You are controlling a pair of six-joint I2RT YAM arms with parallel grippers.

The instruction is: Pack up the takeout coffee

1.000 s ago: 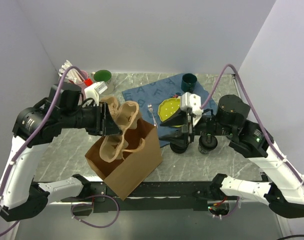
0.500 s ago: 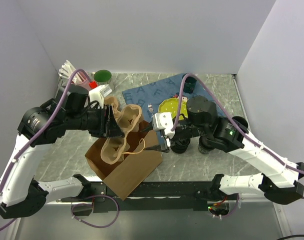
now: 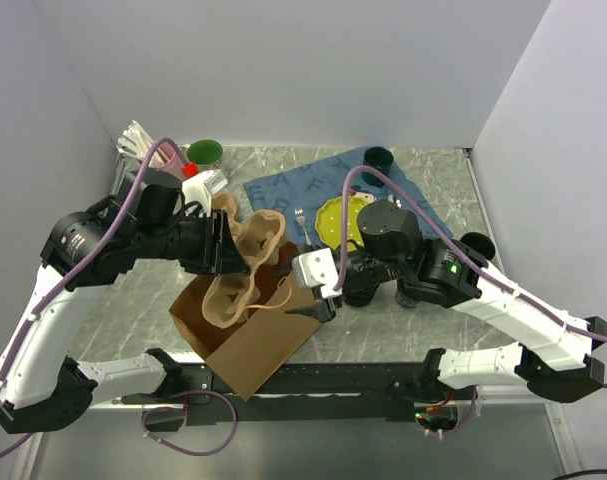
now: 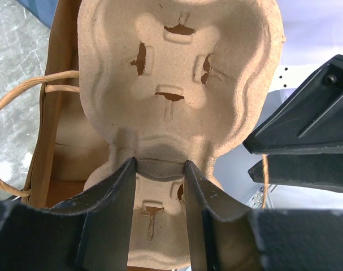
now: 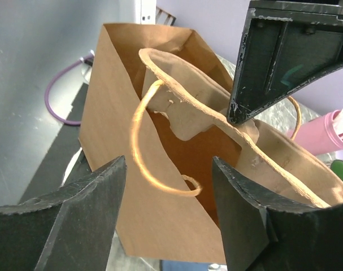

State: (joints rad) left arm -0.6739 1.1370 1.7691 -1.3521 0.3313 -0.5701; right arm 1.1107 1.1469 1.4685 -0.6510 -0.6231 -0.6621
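Note:
My left gripper (image 3: 235,262) (image 4: 160,164) is shut on the middle ridge of the tan cardboard cup carrier (image 3: 245,262) (image 4: 177,68). It holds the carrier tilted, partly down inside the open brown paper bag (image 3: 268,335) (image 5: 103,141). At the bag's right rim my right gripper (image 3: 318,302) (image 5: 168,164) stands open, with the bag's twine handle (image 5: 138,152) in front of its jaws and nothing gripped. The takeout coffee, two black cups (image 3: 361,290) (image 3: 415,292), stands on the table right of the bag, partly hidden under the right arm.
A blue cloth (image 3: 293,185) at the back carries a yellow-green plate (image 3: 335,215), a fork (image 3: 303,225) and a dark green mug (image 3: 378,158). A pink cup of straws (image 3: 153,152) and a green lid (image 3: 205,152) sit at the back left.
The right arm has swung left from beside the cups to the bag's right rim, and its jaws have spread wider. The left gripper still holds the carrier in the bag.

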